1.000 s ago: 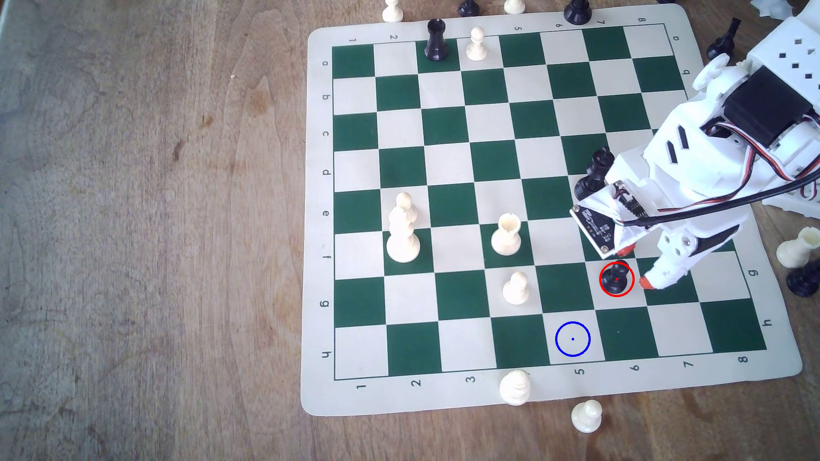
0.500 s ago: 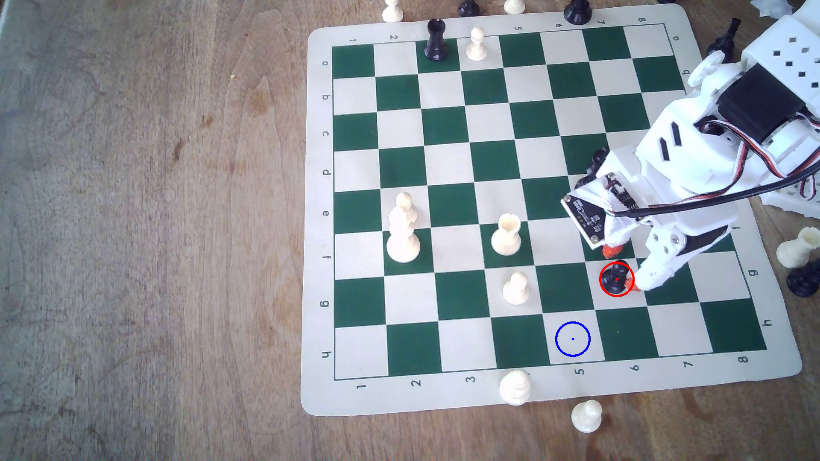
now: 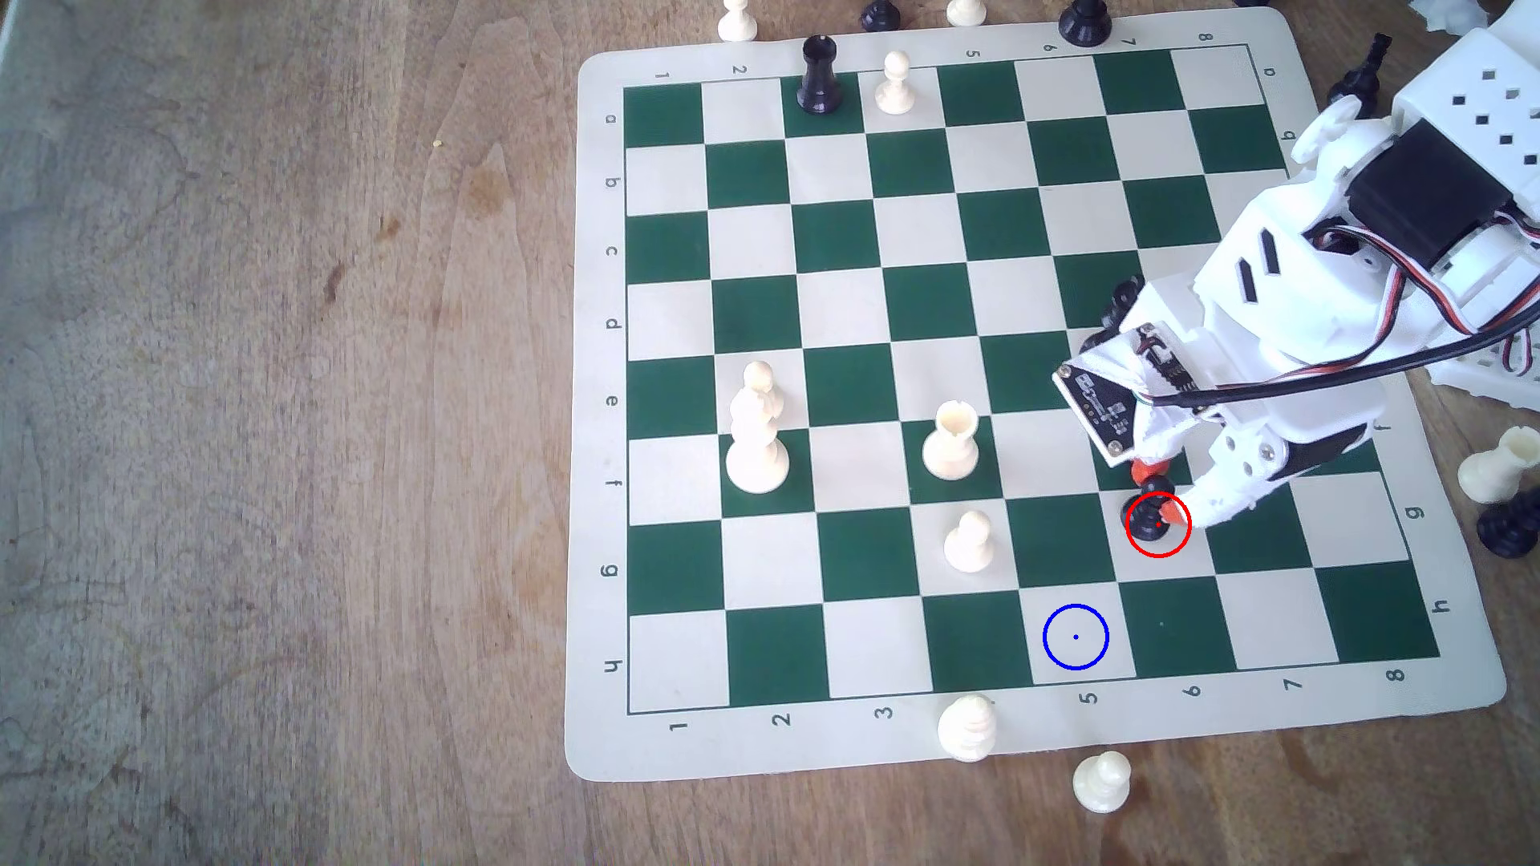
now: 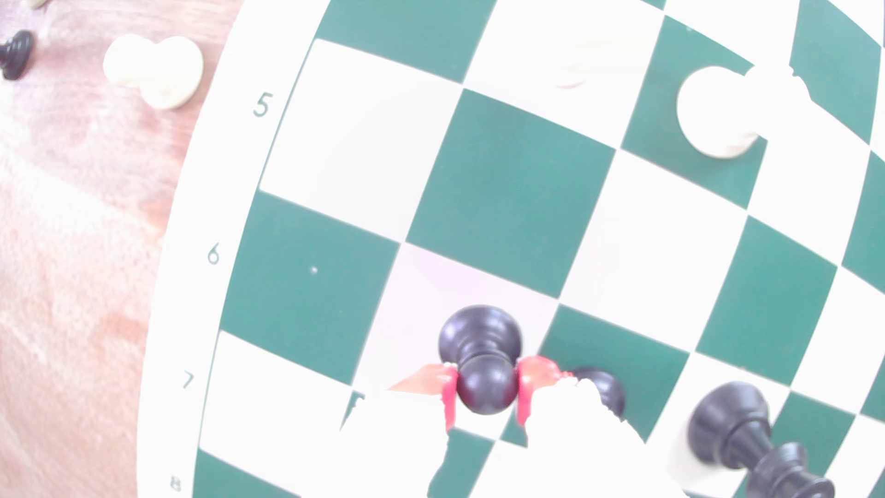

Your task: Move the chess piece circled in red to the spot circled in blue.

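The black pawn [image 3: 1148, 510] stands on a cream square near the board's front right corner in the exterior view, its base a little up and left of the red ring's [image 3: 1158, 554] centre. My gripper [image 3: 1158, 496] is closing on it, one orange fingertip on each side. In the wrist view the red pads [image 4: 448, 395] press both sides of the pawn's [image 4: 481, 335] round head. The blue ring [image 3: 1075, 637] marks a cream square one row nearer the front edge and one column toward the exterior view's left.
A tall black crowned piece [image 3: 1121, 304] stands just behind the wrist, also in the wrist view as the black crowned piece [image 4: 737, 431]. A cream pawn [image 3: 968, 541] and a cream rook [image 3: 950, 441] stand left of the grip. Loose pieces [image 3: 1102, 781] lie off the front edge.
The fingers moved in around the pawn and are closing on its head. The pawn has shifted slightly up and left inside the red ring.
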`<action>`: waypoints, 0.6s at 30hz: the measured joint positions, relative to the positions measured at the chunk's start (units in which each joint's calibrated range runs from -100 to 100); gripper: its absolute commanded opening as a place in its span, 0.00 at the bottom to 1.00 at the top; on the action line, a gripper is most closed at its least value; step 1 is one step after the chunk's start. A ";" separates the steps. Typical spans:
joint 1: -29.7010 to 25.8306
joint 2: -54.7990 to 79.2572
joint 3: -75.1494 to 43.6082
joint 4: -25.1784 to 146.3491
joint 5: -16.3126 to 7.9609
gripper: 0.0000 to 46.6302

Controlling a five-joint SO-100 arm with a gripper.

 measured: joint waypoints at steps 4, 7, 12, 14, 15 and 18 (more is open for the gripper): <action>0.00 0.00 0.00 0.00 0.00 0.10; 0.00 0.00 0.00 0.00 0.00 0.09; 0.00 0.00 -2.26 3.75 0.00 0.08; 0.00 0.00 -3.52 4.86 0.00 0.08; 0.00 0.00 -5.06 5.74 0.00 0.08; -0.52 0.00 -8.50 7.57 0.00 0.08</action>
